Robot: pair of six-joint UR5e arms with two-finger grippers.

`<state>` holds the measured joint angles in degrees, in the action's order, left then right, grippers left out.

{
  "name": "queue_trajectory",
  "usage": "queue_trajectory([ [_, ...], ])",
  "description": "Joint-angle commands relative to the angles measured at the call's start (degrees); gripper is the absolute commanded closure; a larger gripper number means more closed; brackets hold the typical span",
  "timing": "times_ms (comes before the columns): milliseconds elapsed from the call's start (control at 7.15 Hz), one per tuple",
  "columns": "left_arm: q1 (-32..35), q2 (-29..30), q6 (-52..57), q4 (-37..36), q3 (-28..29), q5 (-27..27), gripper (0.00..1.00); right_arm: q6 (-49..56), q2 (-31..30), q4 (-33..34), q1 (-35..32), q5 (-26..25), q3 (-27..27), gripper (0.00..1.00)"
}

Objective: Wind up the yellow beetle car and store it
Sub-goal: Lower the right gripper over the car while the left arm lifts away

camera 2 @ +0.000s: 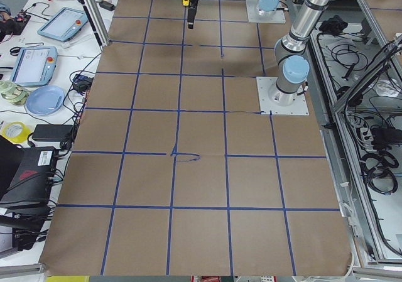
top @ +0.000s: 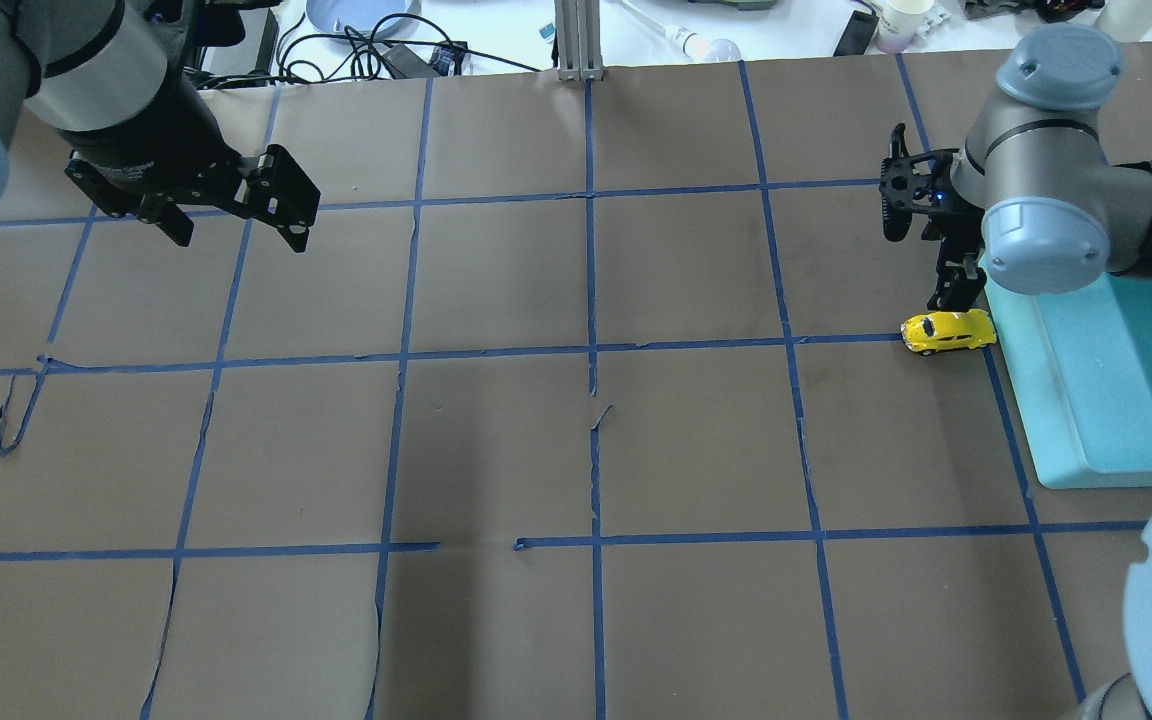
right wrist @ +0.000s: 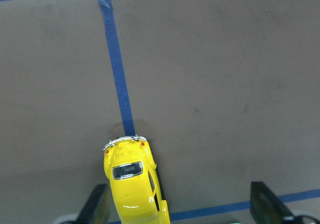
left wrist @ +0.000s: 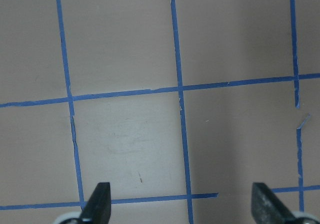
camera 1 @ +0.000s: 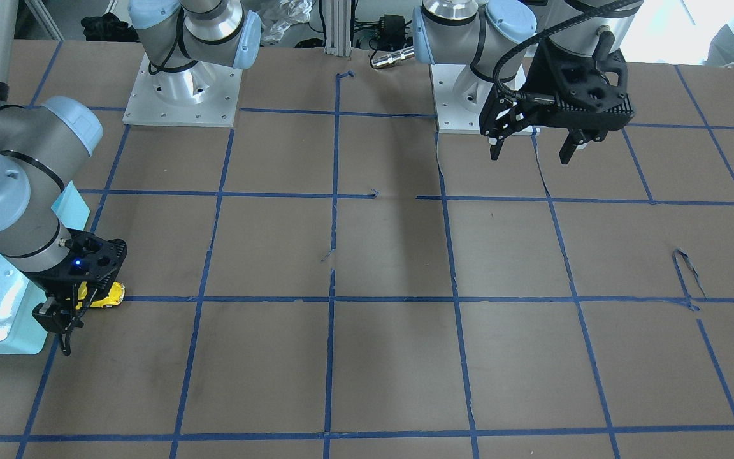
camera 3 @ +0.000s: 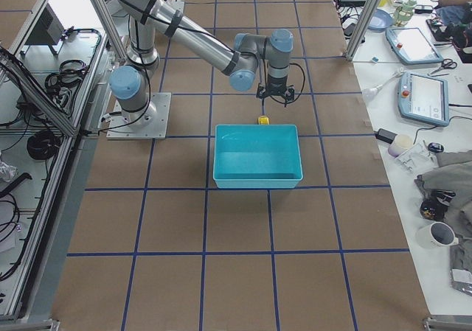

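yellow beetle car point(right wrist: 134, 186) beneath right gripper point(right wrist: 182, 205), fingers point(right wrist: 265, 206) spread, pointing down.

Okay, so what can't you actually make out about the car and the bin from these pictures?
- yellow beetle car: in the right wrist view, one end is cut off by the bottom edge.
- Front-facing view: most of the car is hidden behind the right gripper.
- Exterior right view: the car is too small for detail.
- teal bin: in the overhead view, it is cut off by the right edge and the right arm covers its far end.
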<state>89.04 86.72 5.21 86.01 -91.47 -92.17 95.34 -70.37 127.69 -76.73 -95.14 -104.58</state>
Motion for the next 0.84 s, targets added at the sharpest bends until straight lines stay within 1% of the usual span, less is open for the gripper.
queue_trajectory([
  [0, -0.3, 0.2, -0.6, -3.1, -0.5, -0.2, 0.0, 0.1, 2.2, 1.2, 0.7, -0.4, 0.0, 0.0],
  [280, -0.2, -0.1, -0.6, -1.9, -0.5, -0.2, 0.0, 0.2, 2.5, 1.2, 2.6, -0.3, -1.9, 0.0],
  [699, 0.0, -0.1, -0.6, -1.8, -0.5, -0.2, 0.0, 0.2, 4.1, 2.0, 2.7, -1.4, -2.3, 0.0],
])
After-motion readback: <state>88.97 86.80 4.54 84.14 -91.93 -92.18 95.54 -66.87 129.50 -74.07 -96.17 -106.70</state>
